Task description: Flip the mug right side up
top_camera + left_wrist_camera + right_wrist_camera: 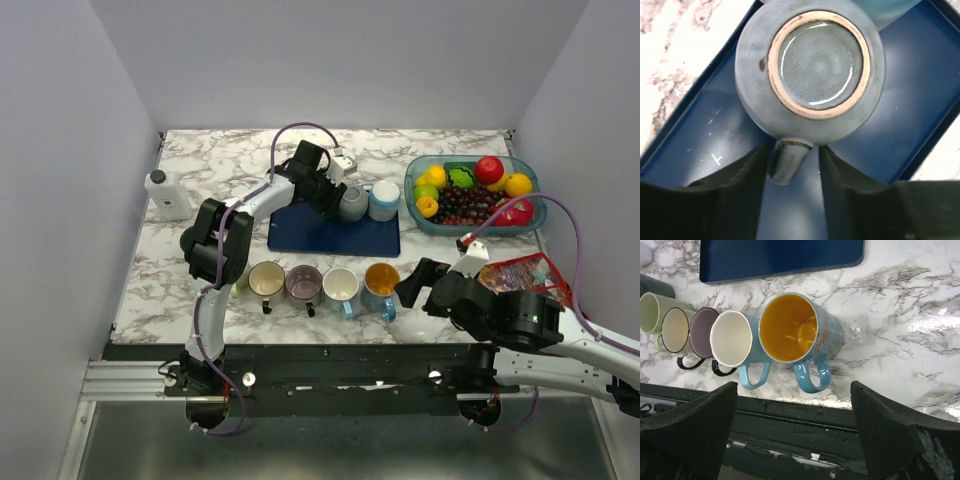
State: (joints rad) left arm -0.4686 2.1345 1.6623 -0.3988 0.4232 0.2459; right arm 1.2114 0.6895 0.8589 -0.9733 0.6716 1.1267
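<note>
The right gripper (pixel 792 387) is hanging over the near edge of the marble table (pixel 200 160), its two dark fingers (pixel 695 415) spread wide with nothing between them. Just beyond it, a row of upright mugs is standing side by side with handles pointing toward the arms: an orange-lined blue mug (pixel 790 330), a white-lined blue mug (pixel 731 338), a purple-lined mug (pixel 702 332), a cream mug (pixel 675 330) and a pale green mug (pixel 651 312).

The left gripper (pixel 792 155) is reaching to the blue tray (pixel 330 238) farther back on the table. There the grey mug (pixel 815 60) is resting upside down, its unglazed foot ring and glossy base facing up. Its handle (pixel 787 162) is pointing toward the wrist camera and lying between the two fingers. The jaws are standing apart: one finger is sitting against or very close to the handle, while a strip of tray is showing between the handle and the other finger. A pale blue mug (pixel 384 198) is sitting just beside the grey mug on the same tray.

A bowl of fruit (pixel 420 215) is sitting at the far right, a snack bag (pixel 525 275) is lying nearer than it, and a white bottle (pixel 168 193) is standing at the left.
</note>
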